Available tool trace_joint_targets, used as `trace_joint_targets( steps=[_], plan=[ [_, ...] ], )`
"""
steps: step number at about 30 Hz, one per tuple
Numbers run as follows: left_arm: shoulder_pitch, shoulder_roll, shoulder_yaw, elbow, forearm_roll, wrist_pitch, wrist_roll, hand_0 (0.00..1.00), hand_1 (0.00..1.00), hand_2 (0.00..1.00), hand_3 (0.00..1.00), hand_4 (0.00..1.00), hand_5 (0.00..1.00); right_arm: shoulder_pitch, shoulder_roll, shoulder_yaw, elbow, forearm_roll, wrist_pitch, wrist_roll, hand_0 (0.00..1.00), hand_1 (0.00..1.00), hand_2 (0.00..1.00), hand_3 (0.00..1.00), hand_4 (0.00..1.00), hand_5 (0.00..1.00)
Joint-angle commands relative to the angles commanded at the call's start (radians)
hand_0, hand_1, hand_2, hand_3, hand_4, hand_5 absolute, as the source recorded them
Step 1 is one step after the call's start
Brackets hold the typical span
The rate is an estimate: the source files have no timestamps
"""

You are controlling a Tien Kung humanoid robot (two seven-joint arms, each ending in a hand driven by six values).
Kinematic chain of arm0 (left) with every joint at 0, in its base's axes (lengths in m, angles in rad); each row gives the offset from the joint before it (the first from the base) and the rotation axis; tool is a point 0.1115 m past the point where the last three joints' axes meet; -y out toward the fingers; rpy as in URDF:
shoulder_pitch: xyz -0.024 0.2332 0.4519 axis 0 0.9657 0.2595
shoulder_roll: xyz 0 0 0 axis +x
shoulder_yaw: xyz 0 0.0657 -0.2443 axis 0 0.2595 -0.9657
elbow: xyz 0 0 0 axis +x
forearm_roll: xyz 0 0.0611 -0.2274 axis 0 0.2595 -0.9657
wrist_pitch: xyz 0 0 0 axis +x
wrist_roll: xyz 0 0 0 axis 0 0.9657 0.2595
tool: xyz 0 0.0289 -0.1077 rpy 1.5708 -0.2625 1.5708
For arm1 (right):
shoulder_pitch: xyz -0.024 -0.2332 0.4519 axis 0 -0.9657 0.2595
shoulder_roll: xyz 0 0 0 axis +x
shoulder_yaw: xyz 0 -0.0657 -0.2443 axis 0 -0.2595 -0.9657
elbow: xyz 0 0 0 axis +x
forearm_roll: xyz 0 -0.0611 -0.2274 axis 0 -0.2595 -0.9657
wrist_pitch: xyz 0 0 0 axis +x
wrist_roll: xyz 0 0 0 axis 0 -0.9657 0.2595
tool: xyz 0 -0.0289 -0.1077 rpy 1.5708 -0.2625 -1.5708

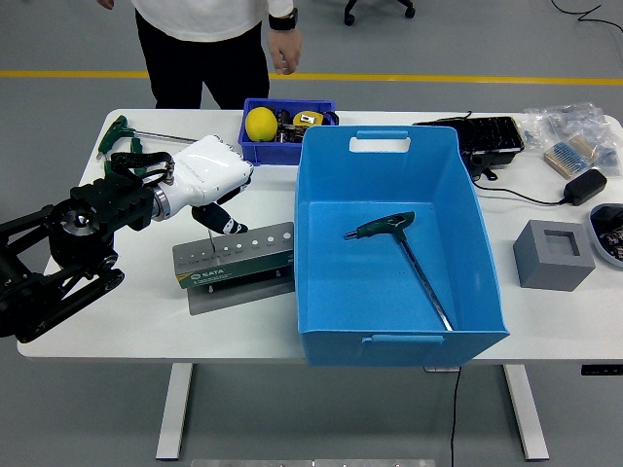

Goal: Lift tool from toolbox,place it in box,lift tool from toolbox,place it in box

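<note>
The T-handle wrench [208,236] is pinched in my left hand [207,182], with only its thin shaft showing below my fingers and the tip just above, or maybe touching, the grey SATA tool holder [237,258]. I honestly can't tell if it's clear of its hole. The handle is buried in my grip.

Room-wise: the big blue box [389,248] sits right beside my hand on the inner side, its near wall just past the holder's end, top wide open. One T-handle wrench with a green grip [401,249] already lies in it. Behind my hand is a small blue bin [284,128] with a yellow tape measure [261,124], and off to the outer side more green-handled wrenches [131,138] on the white table [117,331].

My hand is white-shelled, knuckles up, fingers curled down over the holder, black forearm coming in low from the side. A person [214,44] stands beyond the far edge, hands off the table.
</note>
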Motion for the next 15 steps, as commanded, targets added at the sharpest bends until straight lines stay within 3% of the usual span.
trace_joint_targets(
  steps=[15],
  plan=[
    [-0.012,-0.006,0.013,-0.003,0.0,-0.001,-0.005,0.162,0.014,0.048,0.053,0.851,0.37,0.0,0.0,-0.003,0.0,0.009,-0.001,0.002,0.736,0.669,0.719,0.666,0.929,0.817]
  ],
)
